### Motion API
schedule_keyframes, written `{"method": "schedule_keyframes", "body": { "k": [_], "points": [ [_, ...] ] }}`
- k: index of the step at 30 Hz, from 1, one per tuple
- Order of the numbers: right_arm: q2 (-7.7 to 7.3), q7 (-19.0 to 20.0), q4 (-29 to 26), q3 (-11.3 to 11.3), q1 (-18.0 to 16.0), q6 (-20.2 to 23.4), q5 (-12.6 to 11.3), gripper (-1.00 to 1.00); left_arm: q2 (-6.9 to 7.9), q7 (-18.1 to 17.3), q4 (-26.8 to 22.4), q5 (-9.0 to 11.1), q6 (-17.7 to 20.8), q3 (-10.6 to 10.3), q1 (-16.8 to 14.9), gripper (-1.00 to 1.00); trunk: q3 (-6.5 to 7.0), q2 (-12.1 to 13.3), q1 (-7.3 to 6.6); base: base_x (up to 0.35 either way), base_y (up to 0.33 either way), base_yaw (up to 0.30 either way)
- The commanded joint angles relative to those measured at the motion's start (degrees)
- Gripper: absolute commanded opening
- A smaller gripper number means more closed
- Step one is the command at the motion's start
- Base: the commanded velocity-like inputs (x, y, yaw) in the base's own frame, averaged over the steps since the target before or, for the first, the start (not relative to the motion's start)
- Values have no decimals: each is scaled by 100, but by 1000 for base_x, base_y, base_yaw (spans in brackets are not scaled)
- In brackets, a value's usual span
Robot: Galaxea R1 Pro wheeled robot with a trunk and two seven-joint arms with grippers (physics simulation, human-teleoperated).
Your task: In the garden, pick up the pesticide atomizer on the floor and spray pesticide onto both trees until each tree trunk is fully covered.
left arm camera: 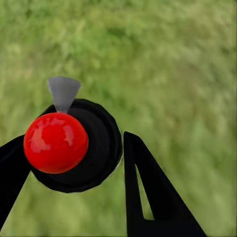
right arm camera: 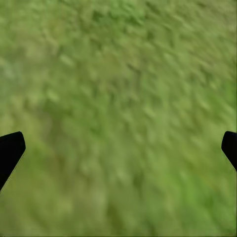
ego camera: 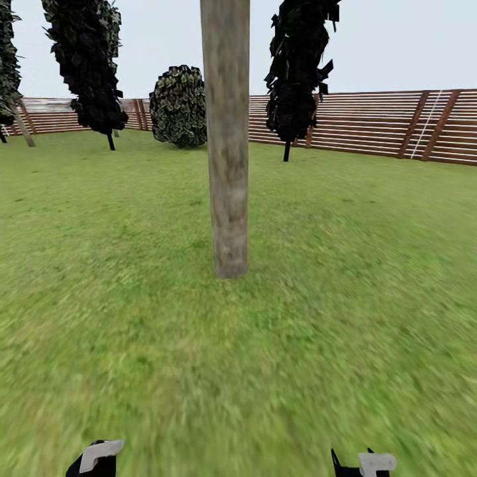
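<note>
I'm in fenced garden: blurry green grass lawn, brown horizontal-slat wooden fence, thick grey-brown bare trunk, dark shrubs.

Head forward; wrists close over grass

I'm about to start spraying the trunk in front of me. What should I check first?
1. Pesticide atomizer held in the left claw: ok, a finger sits against each side of its dark body.
2. Grey nozzle aimed at the tree trunk: cannot tell, in the wrist view it shows against grass.
3. Trunk centred ahead in the head view: ok.
4. Grass between the robot and the trunk free of obstacles: ok.
5. Right claw out of the way: ok, it is open over grass.
6. Spray already on the bark: cannot tell.
</note>
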Motion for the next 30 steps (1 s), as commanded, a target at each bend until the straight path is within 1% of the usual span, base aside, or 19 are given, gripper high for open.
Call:
{"method": "schedule_keyframes", "body": {
  "k": [1, 8, 9, 12, 15, 18, 23, 29, 30],
  "points": [
    [0, -2, 4, -14, -3, -16, 17, 100, 0, 5, 4, 8, -19, 3, -5, -100, -5, -2, 2, 326, 0, 0],
    [0, -2, 4, -14, -3, -16, 2, 100, 40, 9, 4, 8, -19, 10, 0, -100, -5, -2, 2, 326, 0, 0],
    [2, -2, 4, -14, -3, -16, -2, 100, 47, 11, 4, 8, -19, 31, 0, -100, -5, -2, 2, 326, 0, 0],
    [1, -2, -6, -18, -3, -17, -19, 100, 58, 7, 4, 3, -23, 186, 3, -100, -5, -2, 2, 326, 0, 0],
    [0, -2, -9, -21, -3, -22, -24, 100, 38, 3, 4, -3, -26, 247, 6, -100, -5, -2, 2, 326, 0, 0],
    [-11, -2, -4, -22, -3, -24, -13, 100, 19, 1, 6, -3, -27, 273, 8, -100, -5, -2, 2, 326, 0, 0],
    [-1, 7, 0, -15, -3, -26, -2, 100, 54, -20, -3, 16, -28, 288, 37, -100, -5, -2, 2, 327, 0, 0],
    [-4, 25, 11, -14, -3, -25, 19, 100, 54, -64, -1, 24, -28, 288, 52, -100, -5, -2, 2, 328, 0, 0],
    [-8, 41, 73, -7, -3, -19, 17, 100, 56, -66, -86, 21, -28, 286, 55, -100, -5, -2, 2, 332, 0, 0]
  ]
}}
